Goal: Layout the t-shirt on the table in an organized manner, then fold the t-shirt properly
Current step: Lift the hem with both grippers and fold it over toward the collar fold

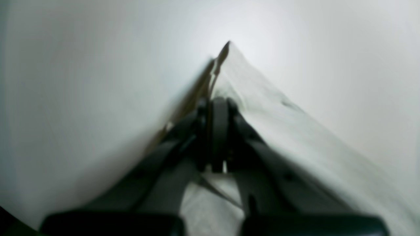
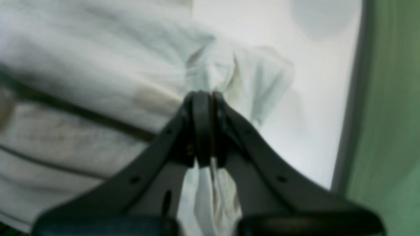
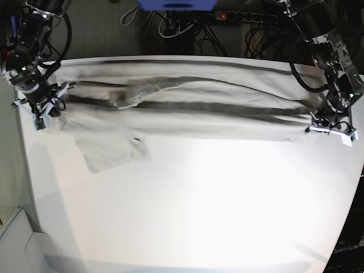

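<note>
The pale grey-beige t-shirt (image 3: 193,111) is stretched wide across the far part of the white table (image 3: 199,205), wrinkled, with dark shadowed folds running along it. One sleeve (image 3: 111,148) lies toward the near left. In the base view my right gripper (image 3: 42,111) holds the shirt's left end and my left gripper (image 3: 321,122) holds its right end. Up close, the left gripper (image 1: 216,101) is shut on a bunched edge of the t-shirt (image 1: 295,131). The right gripper (image 2: 203,96) is shut on gathered cloth of the t-shirt (image 2: 98,65).
Behind the table's far edge lie cables and a power strip (image 3: 244,17), beside a blue object (image 3: 176,4). In the right wrist view the table edge (image 2: 347,131) runs close by, with a green surface (image 2: 387,131) beyond it.
</note>
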